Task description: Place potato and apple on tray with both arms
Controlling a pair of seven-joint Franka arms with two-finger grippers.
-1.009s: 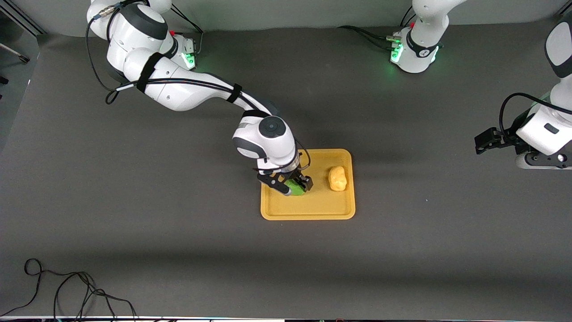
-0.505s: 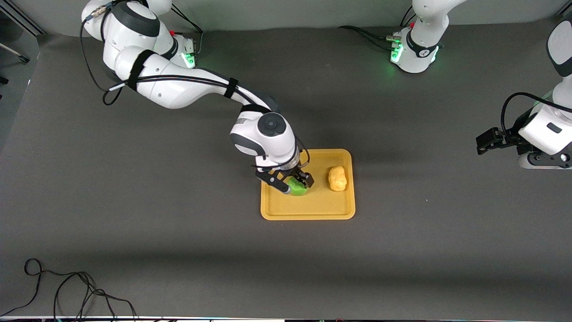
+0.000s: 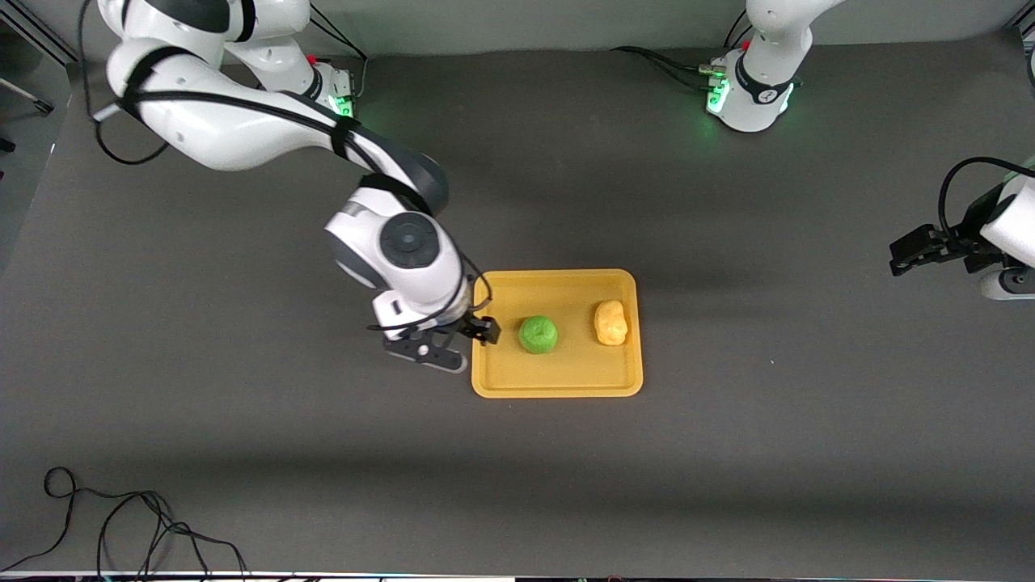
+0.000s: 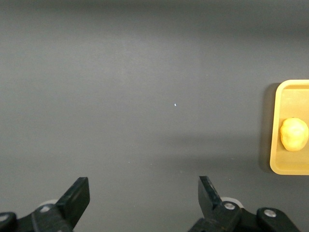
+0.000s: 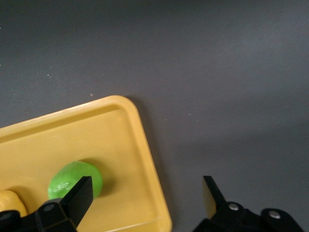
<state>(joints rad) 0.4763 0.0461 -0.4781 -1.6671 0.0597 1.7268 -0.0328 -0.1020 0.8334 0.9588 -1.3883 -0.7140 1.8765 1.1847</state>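
- The apple [image 3: 538, 334] and the potato [image 3: 610, 322] lie side by side, apart, on the tray [image 3: 558, 384] at the centre of the front view; both fruits look delivered, so the task seems all but done.
- The right gripper [image 3: 453, 343] hangs over the tray's edge at the right arm's end, fingers spread and holding nothing, a pose that fits a release.
- The left gripper [image 3: 922, 246], at the right edge of the frame, waits over bare table with its fingers [image 4: 77, 195] wide apart.
- The left arm is cut off by the frame's edge; the right wrist view shows only a sliver of potato [image 5: 9, 200].
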